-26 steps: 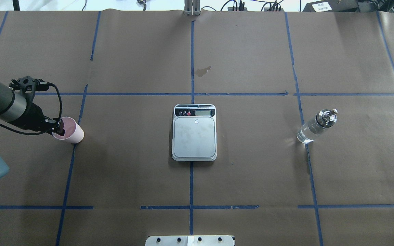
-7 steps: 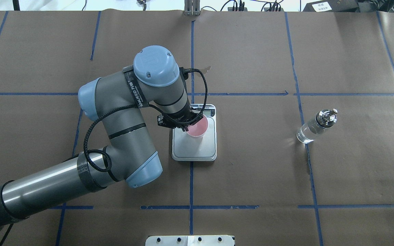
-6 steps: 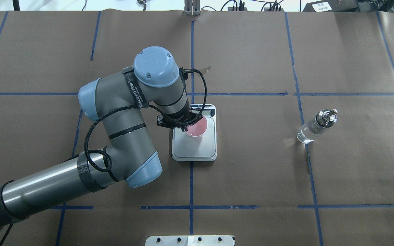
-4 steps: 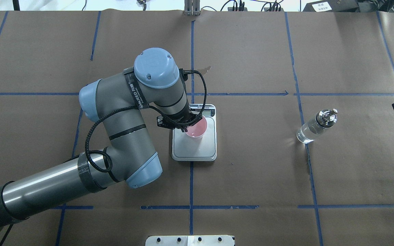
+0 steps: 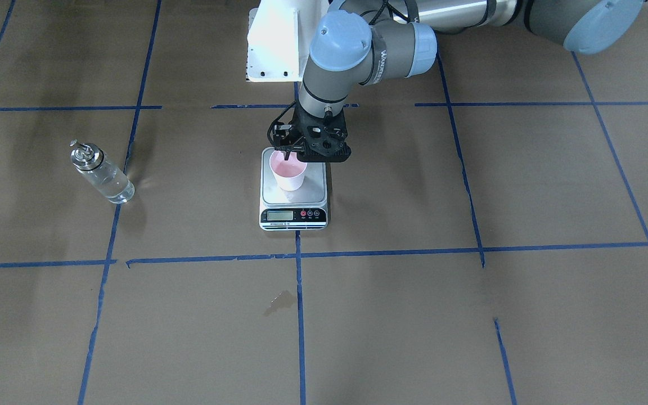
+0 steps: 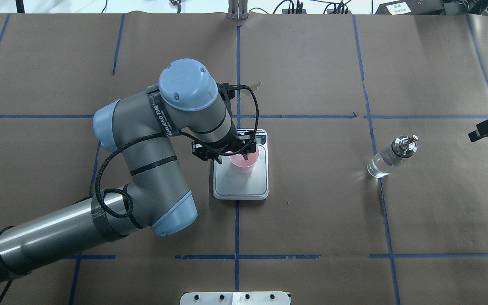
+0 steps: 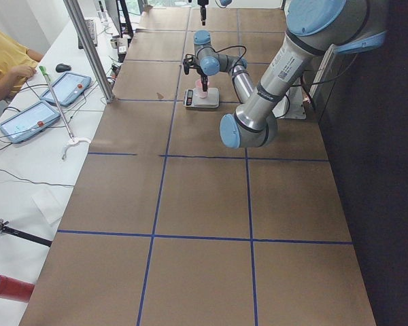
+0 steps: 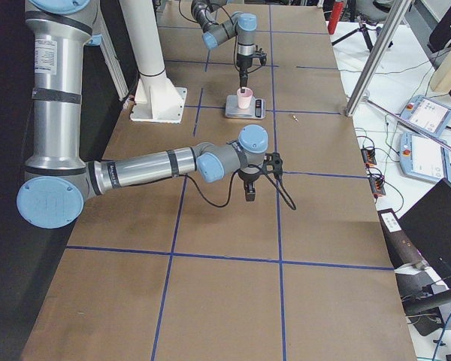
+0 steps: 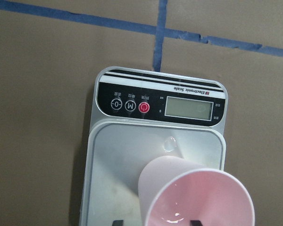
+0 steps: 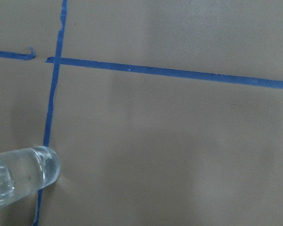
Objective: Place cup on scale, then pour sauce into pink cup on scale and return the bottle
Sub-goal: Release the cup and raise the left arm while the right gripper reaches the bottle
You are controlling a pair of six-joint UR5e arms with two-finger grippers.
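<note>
The pale pink cup stands upright on the steel plate of the scale, near its display end; it also shows in the front view and the left wrist view. My left gripper hangs just above the cup's rim, open, with one fingertip outside the wall and the other inside, neither pressing it. The glass bottle with clear sauce stands at the right. My right gripper pokes in from the right edge, a short way from the bottle. I cannot tell how its jaws stand.
Brown paper with blue tape lines covers the table. A small torn patch lies beyond the scale. The robot's white base plate is at the near edge. My left arm's elbow hangs left of the scale.
My left arm carried the cup from the left side onto the scale. In the last few seconds its gripper let go and rose slightly. My right gripper moved further in toward the bottle.
</note>
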